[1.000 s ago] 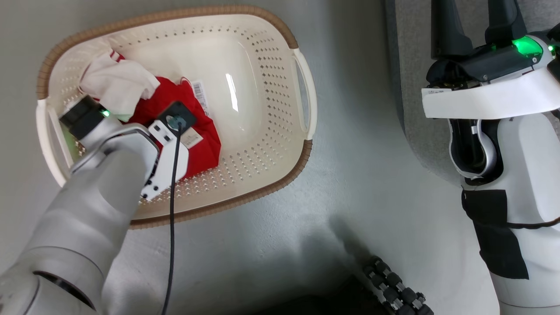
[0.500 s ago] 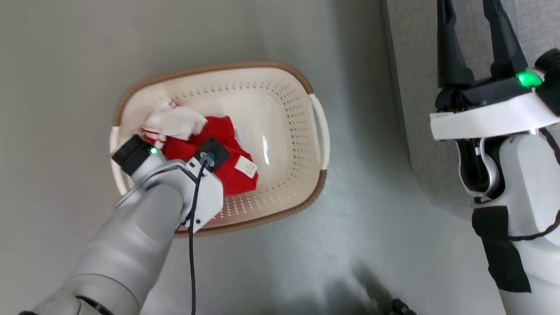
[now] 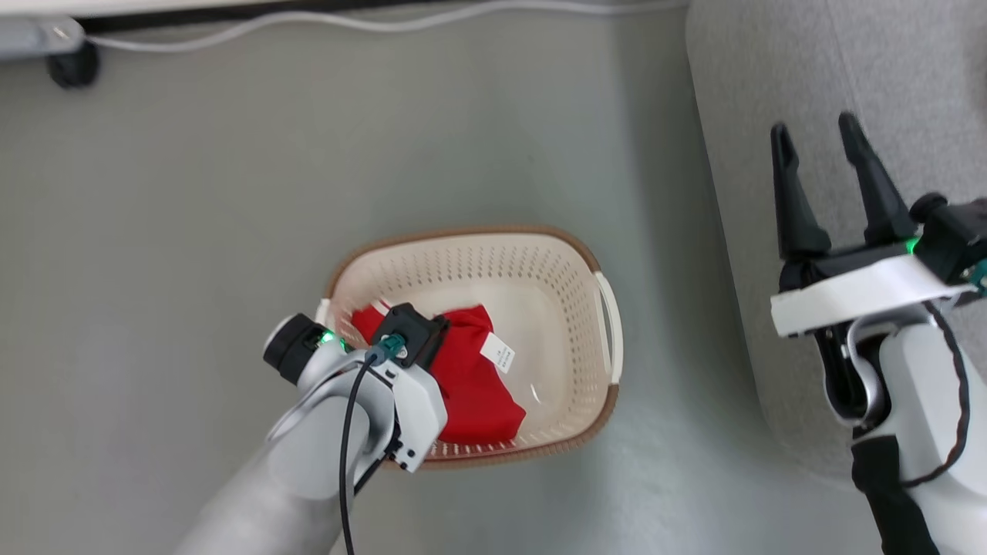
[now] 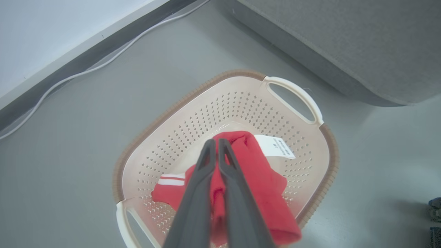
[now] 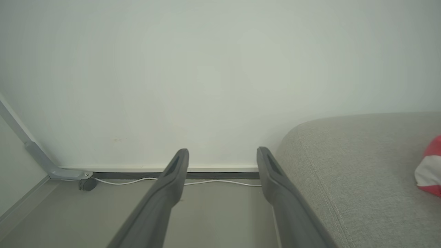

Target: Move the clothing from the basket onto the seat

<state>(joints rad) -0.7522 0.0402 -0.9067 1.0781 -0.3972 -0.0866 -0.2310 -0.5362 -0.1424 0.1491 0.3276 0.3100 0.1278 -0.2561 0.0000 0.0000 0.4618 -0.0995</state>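
Nearby, the left pincer (image 4: pixel 214 142) is clamped on a red garment (image 4: pixel 262 172), fabric showing in the slit between its fingers (image 4: pixel 198 193); the cloth, white tag out, hangs over the basket (image 4: pixel 213 110), which stands on the grey floor (image 3: pixel 231 193). To the right, the right pincer (image 3: pixel 813 127) is spread wide and holds nothing, over the edge of the sofa (image 3: pixel 848 62). Farther along the cushion lies a second red-and-white garment (image 5: pixel 429 168).

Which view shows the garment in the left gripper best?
Left wrist view: the red garment is pinched in the shut left gripper over the basket, tag and stripes clear. In the head view the wrist covers part of it. The right wrist view faces wall and sofa.
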